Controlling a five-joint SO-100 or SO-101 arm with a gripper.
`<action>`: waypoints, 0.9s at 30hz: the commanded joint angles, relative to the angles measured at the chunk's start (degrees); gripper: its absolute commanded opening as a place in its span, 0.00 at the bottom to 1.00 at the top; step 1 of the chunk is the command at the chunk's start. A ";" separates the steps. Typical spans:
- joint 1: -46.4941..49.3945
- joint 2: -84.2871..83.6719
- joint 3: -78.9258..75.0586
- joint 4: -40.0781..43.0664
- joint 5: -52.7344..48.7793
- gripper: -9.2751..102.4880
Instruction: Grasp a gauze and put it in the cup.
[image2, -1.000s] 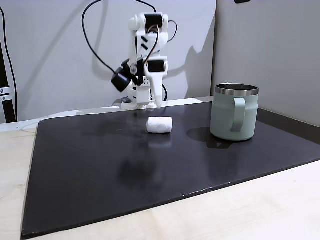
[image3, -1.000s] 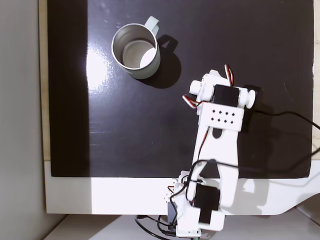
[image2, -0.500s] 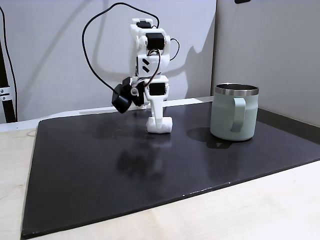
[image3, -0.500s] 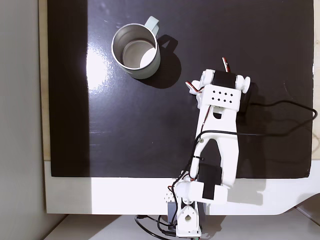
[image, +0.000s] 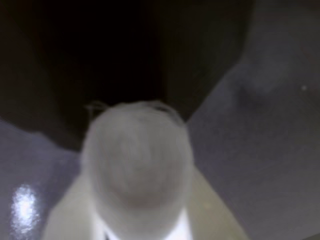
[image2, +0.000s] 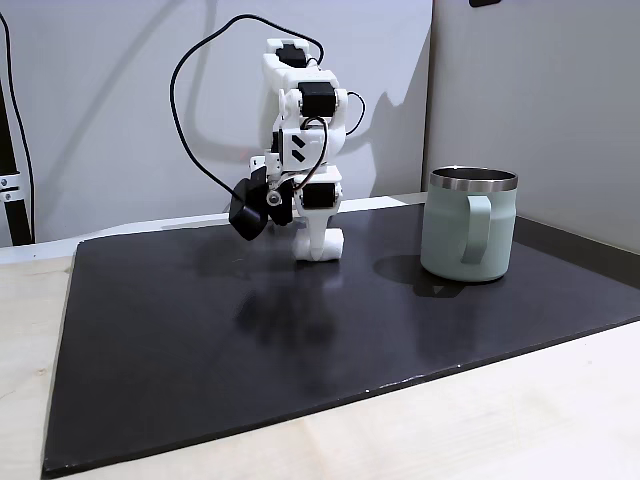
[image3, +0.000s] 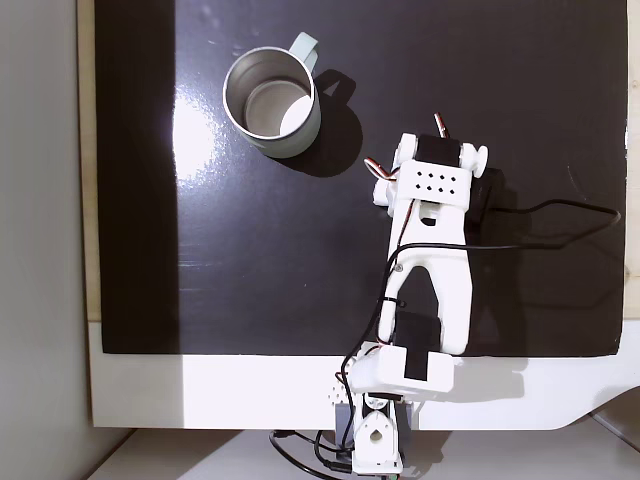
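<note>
Gripper (image2: 320, 248) down on the black mat (image2: 200, 330), the roll (image: 137, 170) between its fingers.
Mug (image2: 469, 222) stands well apart to the right; whether the fingers pinch, can't tell.

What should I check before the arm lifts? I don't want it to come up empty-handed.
1. Gauze between the gripper's fingers: ok, wrist view shows one on each side.
2. Jaws shut on it: cannot tell.
3. Gauze on the black mat, not lifted: ok.
4. Cup upright, mouth open: ok; it looks empty in a fixed view.
5. Path to the cup clear: ok.
6. Cable free of the cup: ok.
</note>
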 joint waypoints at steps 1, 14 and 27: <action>0.62 1.32 -2.37 0.44 0.44 0.10; -3.08 15.12 -10.72 12.48 0.70 0.09; -7.21 18.72 -31.20 24.79 0.18 0.10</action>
